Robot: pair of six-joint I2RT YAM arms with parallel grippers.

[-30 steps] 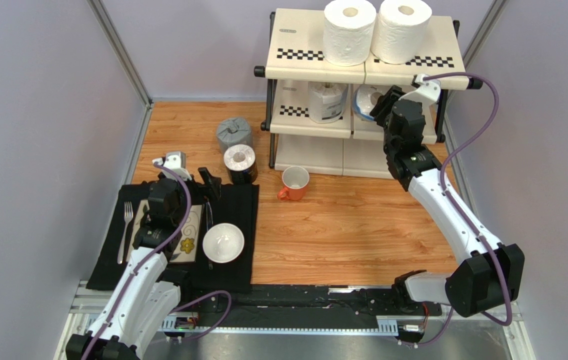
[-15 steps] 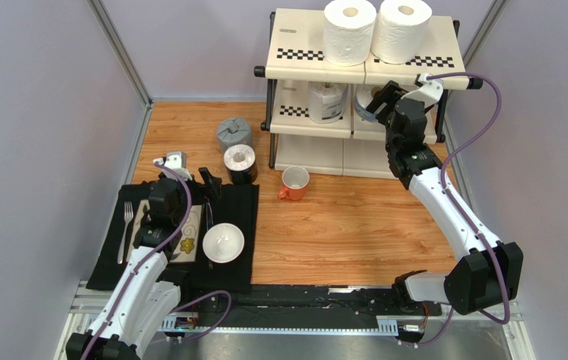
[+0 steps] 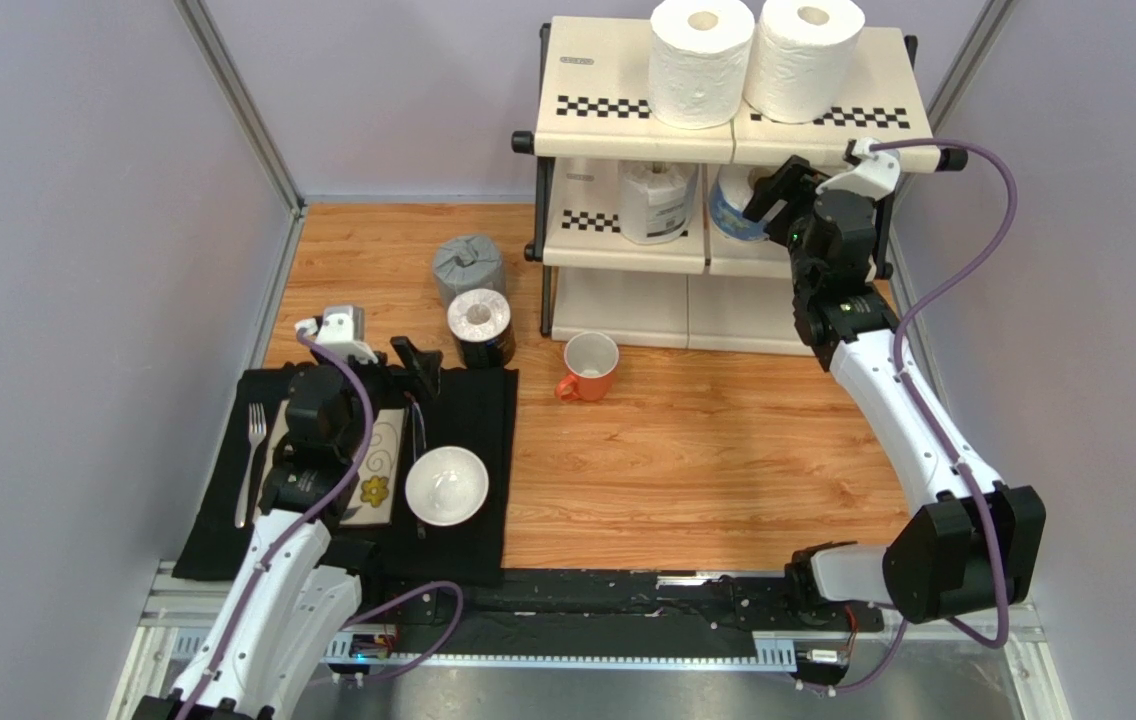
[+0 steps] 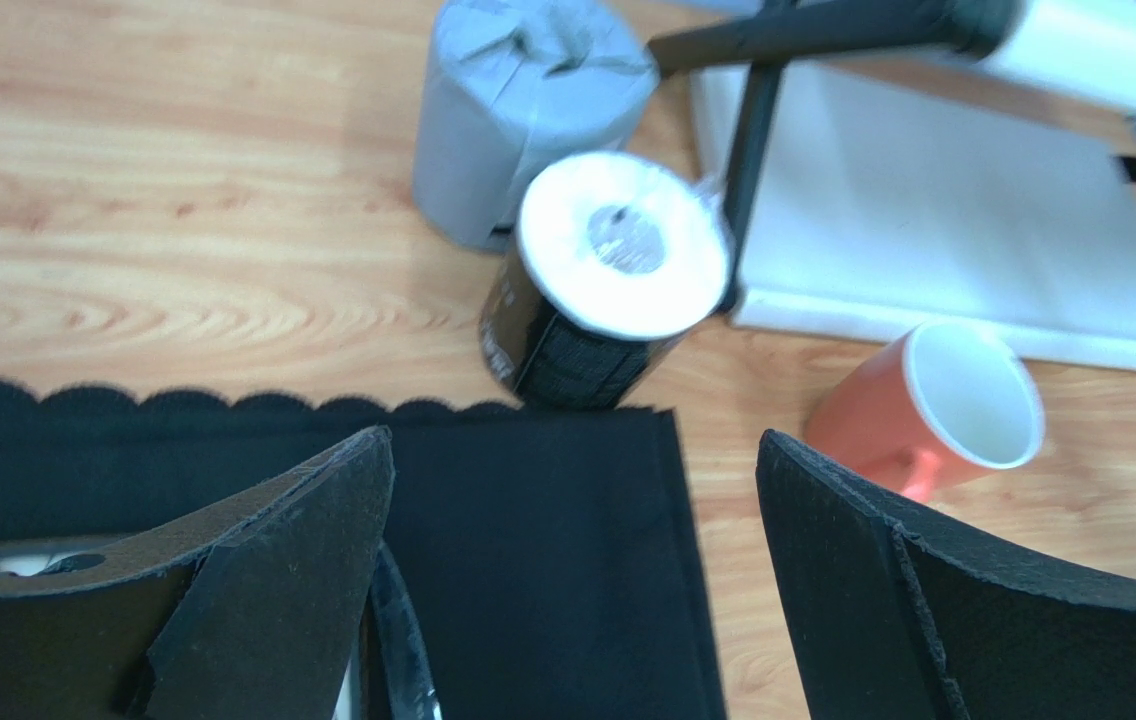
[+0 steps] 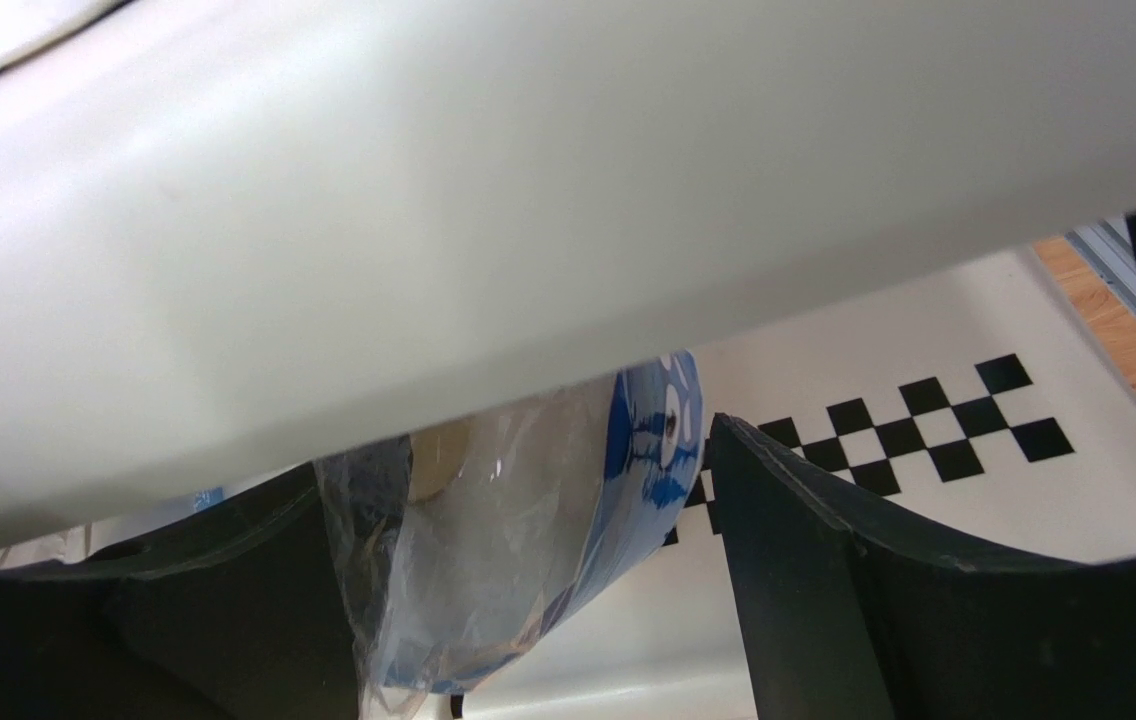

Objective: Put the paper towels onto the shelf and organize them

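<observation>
The shelf [image 3: 604,90] stands at the back with two white paper towels [image 3: 702,60] [image 3: 803,57] upright on its top tier. A clear-wrapped roll [image 3: 652,203] and a blue-wrapped roll [image 3: 734,207] sit on the middle tier. My right gripper [image 3: 773,192] reaches in under the top panel. It is open, with the blue roll [image 5: 529,540] between its fingers and a gap at the right finger [image 5: 800,570]. A grey roll [image 3: 468,269] and a black roll [image 3: 480,326] stand on the table left of the shelf. My left gripper [image 4: 574,585] hangs open over the black mat, just short of the black roll [image 4: 604,285].
An orange mug [image 3: 588,365] stands in front of the shelf's bottom tier. A black mat [image 3: 477,420] at the near left carries a white bowl [image 3: 447,485], a fork [image 3: 254,450] and a patterned napkin. Grey walls close in both sides.
My right gripper has opened around the blue roll, which stays on the middle tier, and the arm has shifted slightly right. The left arm has barely moved.
</observation>
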